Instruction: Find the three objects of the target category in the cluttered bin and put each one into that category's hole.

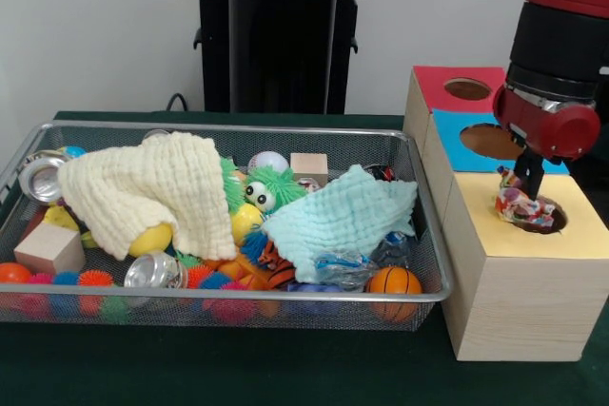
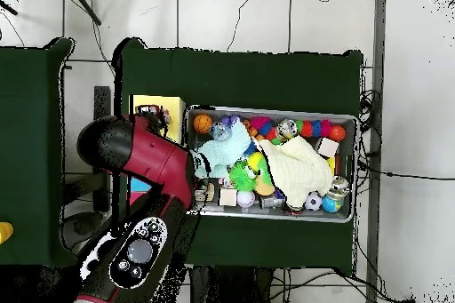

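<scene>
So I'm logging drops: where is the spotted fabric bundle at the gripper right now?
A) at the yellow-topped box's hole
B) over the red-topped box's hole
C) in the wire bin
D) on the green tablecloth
A: the spotted fabric bundle sits at the hole in the yellow-topped box, under the gripper.

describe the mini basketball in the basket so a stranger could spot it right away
Start at the wire mesh bin and go to its front corner nearest the wooden boxes. The mini basketball rests against the mesh below the mint cloth, the only orange ball with black seams.
</scene>
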{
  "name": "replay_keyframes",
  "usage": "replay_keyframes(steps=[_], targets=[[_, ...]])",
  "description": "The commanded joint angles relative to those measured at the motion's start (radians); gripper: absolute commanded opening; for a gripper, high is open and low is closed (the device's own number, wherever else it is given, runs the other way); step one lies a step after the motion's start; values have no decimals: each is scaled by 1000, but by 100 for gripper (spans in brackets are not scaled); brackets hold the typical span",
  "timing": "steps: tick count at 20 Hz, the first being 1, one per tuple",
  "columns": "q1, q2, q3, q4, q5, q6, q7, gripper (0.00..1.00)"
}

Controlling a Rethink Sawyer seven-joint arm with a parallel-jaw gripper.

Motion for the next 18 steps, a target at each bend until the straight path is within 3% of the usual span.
replay_keyframes(steps=[1,5,10,13,15,18], targets=[[-73,28,314,135,-146,-144,-187,0],[-98,24,365,152,-190,-200,-121,0],[-183,27,487,184,-271,-324,-69,0],[-195,48,485,168,-334,-312,-71,0],[-183,74,457,138,-396,-270,-111,0],[-135,124,381,92,-480,-300,-114,0]])
